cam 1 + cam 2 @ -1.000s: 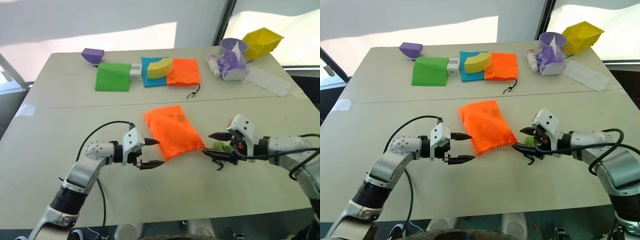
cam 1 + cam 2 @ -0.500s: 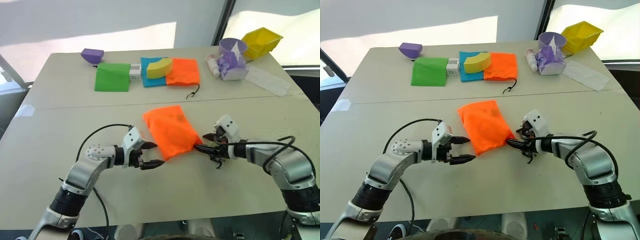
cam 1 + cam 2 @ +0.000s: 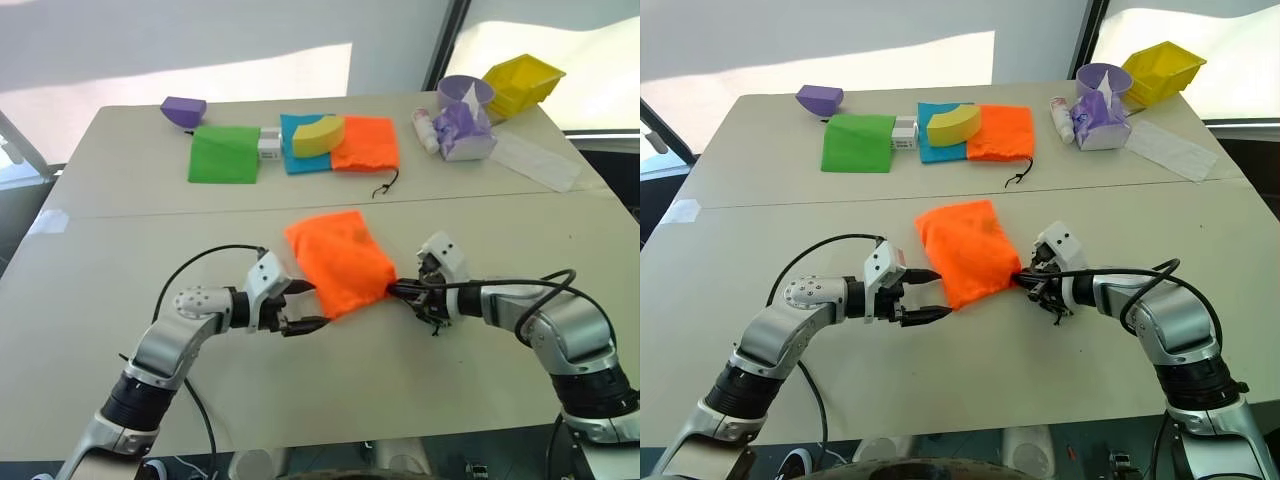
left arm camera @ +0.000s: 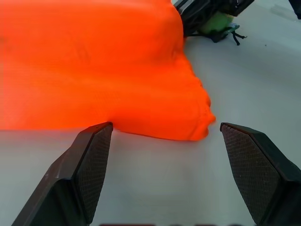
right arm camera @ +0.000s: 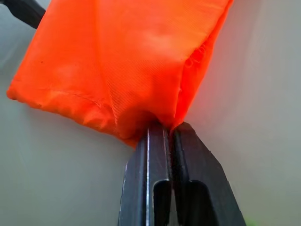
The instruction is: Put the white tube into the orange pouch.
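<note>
Orange pouch: the bright neon-orange rectangular fabric pouch (image 3: pixel 340 262) lies flat on the pale worktop (image 3: pixel 120 250), between the two grippers; its cloth is puffed and creased, with a stitched hem along the near edge.
Pouch corner: gathered to a point where the right gripper has it.
Right gripper: the right gripper (image 3: pixel 398 292) has its two black fingers pressed together on the pouch's near right corner; in the right wrist view the orange cloth bunches straight out of the clamped fingertips (image 5: pixel 162 136).
Left gripper: the left gripper (image 3: pixel 308 306) sits just off the pouch's near left corner, its fingers spread wide with nothing between them; in the left wrist view the corner lies ahead of the gap, apart from both pads (image 4: pixel 96 160).
Pom-pom: a fuzzy green pom-pom (image 4: pixel 217 22) on black cord lies just behind the right gripper's fingers.
White tube: the slim white tube lies at the far right of the table, just left of the purple cup and box.
Far side: well beyond both grippers lie a flat green fabric square (image 3: pixel 225 155), a second orange pouch (image 3: pixel 368 143) and a yellow plastic bin (image 3: pixel 523 84).
</note>
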`<state>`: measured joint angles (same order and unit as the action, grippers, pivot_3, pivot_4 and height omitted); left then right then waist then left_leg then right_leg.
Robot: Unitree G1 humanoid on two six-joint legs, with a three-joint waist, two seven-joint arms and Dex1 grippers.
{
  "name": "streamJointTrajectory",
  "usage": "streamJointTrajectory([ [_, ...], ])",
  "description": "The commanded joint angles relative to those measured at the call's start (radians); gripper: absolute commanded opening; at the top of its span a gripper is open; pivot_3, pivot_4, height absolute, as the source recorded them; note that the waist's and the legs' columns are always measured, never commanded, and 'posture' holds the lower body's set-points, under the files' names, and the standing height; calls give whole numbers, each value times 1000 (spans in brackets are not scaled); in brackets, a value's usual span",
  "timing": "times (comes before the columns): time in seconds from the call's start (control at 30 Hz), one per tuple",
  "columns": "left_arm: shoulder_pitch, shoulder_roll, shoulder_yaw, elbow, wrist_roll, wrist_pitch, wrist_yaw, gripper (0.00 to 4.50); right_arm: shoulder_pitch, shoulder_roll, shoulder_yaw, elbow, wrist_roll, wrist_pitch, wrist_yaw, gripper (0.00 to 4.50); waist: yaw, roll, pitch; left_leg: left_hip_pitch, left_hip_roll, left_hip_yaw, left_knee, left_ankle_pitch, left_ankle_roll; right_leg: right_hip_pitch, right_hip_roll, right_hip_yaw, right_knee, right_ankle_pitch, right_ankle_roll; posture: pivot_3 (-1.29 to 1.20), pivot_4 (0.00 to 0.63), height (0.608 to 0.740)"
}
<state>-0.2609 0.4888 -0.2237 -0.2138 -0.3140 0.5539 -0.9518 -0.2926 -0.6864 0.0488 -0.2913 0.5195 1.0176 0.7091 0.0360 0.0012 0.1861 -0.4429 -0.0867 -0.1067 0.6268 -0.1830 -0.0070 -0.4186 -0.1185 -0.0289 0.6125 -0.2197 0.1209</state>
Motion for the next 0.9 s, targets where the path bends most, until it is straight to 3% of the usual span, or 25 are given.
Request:
streamJointTrajectory([
  [0.03, -15, 5, 10, 0, -6, -35, -6, 3953, 9, 27, -16, -64, 70, 19, 28, 34, 0, 0, 0, 0, 0, 0, 0, 0, 0, 0, 0, 0, 0, 0, 0, 0, 150, 740],
  [0.33, -74, 38, 95, 49, -85, -64, -82, 3953, 35, 126, 59, -191, 116, 59, -23, 34, -2, 0, 0, 0, 1, -1, -1, 0, 0, -2, 0, 0, 0, 0, 0, 0, 150, 740],
  [0.43, -79, 48, 77, 55, -62, -93, -93, 3953, 35, 83, 109, -163, 8, -41, -38, 34, 0, 0, 0, 0, 0, 0, -1, 0, 0, -2, 0, 0, 0, 0, 0, 0, 150, 740],
  [0.53, -75, 41, 74, 50, -70, -92, -90, 3953, 40, 73, 59, -153, 40, -60, -8, 34, 2, 0, 0, 0, -1, 0, -1, 0, 0, -4, -1, 0, -1, 0, 0, 0, 150, 740],
  [0.8, -80, 45, 69, 52, -84, -95, -115, 3953, 74, -46, -13, -277, 169, 18, 96, 4025, 1, 0, 0, 0, 0, 0, -2, 0, 0, -2, 0, 0, 0, 0, 0, 0, 150, 740],
  [0.9, -78, 53, 69, 48, -92, -92, -138, 3953, 85, -105, -57, -306, 189, -1, 129, 4025, 1, 0, 0, -1, 0, 0, -2, 0, 0, -1, 0, 0, -1, 0, 0, 0, 150, 740],
])
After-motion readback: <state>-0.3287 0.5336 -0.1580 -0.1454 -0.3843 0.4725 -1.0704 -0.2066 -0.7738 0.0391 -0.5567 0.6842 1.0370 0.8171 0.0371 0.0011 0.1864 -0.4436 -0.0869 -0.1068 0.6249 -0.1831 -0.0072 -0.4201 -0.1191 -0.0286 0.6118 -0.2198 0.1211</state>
